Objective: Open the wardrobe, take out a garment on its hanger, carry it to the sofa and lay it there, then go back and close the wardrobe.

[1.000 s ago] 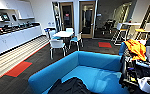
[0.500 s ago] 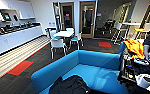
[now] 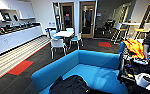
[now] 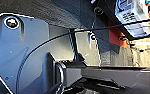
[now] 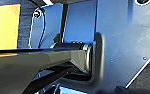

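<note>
I judged the laying-down step done: the garment [image 3: 71,85] lay on the sofa [image 3: 91,67]. I couldn't tell the grippers' state, nor place it relative to them. Next needed the wardrobe.

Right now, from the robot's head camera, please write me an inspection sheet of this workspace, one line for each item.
Surface: dark carpet with red patches and a pale striped strip along the counter.
Job's things: blue sofa directly ahead; black garment lying on its seat at the near edge; hanger not visible.
Clutter: orange cloth draped on the equipment at right, beside the sofa.
Grippers: jaws cannot be judged in the wrist views.
Cables: thin black cable arcing across the left wrist view.
Surroundings: white table with chairs, kitchen counter, a person's arm at right.
</note>
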